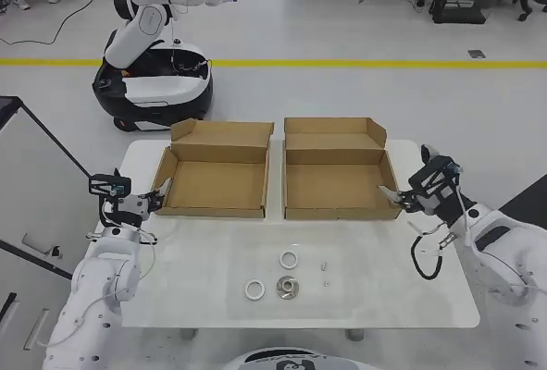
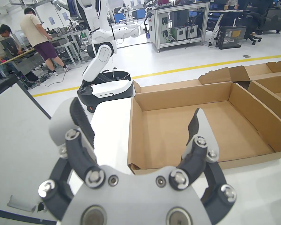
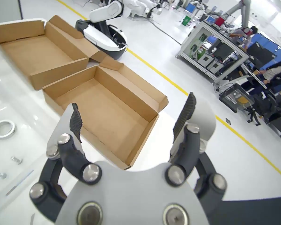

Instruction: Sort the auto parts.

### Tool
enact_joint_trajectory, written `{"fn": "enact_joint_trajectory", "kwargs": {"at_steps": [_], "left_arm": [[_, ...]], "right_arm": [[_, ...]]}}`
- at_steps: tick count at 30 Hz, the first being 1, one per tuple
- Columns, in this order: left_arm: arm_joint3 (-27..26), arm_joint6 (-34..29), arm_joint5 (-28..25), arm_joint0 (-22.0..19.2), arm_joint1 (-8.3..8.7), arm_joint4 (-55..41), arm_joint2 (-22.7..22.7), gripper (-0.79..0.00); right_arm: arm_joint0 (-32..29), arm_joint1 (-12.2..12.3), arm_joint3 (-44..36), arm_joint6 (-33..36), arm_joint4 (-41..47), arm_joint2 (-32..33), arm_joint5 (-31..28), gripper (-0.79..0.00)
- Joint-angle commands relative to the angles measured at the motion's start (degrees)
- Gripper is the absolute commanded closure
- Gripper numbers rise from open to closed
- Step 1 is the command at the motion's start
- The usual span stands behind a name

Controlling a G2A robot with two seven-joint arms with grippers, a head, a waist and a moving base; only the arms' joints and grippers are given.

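At the counter's [image 1: 208, 296] far side you have the left box [image 1: 217, 183] and right box [image 1: 336, 183], both showing bare cardboard floors. White rings [image 1: 290, 260], a metal part [image 1: 288, 289] and small bolts [image 1: 325, 268] lie before them, well apart from both grippers. Your left gripper [image 1: 159, 195] and right gripper [image 1: 391, 197] hang released, each beside its box's outer wall.

The left arm [image 1: 102, 282] and the right arm [image 1: 514, 254] wear glossy white rounded shells. A black cable [image 1: 416, 259] loops beside the right wrist. The left end effector [image 2: 135, 106] and the right end effector [image 3: 132, 99] each have a silver-grey base plate and black linkages pinned with silver screws [image 2: 95, 176]. Their pale fingers are faced with black ribbed pads [image 3: 183, 114].
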Motion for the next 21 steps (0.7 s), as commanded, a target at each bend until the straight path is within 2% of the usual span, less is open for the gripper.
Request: {"fn": "enact_joint_trajectory", "kwargs": {"at_steps": [1,8,13,17,21], "left_arm": [[0.0,0.0,0.0,0.0,0.00,0.0,0.0,-0.785],[0.0,0.0,0.0,0.0,0.00,0.0,0.0,-0.785],[0.0,0.0,0.0,0.0,0.00,0.0,0.0,-0.785],[0.0,0.0,0.0,0.0,0.00,0.0,0.0,-0.785],[0.0,0.0,0.0,0.0,0.00,0.0,0.0,-0.785]], "right_arm": [[0.9,0.3,-1.3,3.7,1.7,0.0,-3.0,-0.785],[4.7,1.6,-4.9,15.7,6.0,-1.7,-11.4,-0.785],[7.5,2.6,-7.0,25.5,11.2,-4.6,-14.2,-0.785],[8.6,4.2,-8.6,28.0,11.9,-8.0,-12.1,-0.785],[9.4,7.7,-10.0,29.4,11.4,-12.7,-10.7,-0.785]]}}
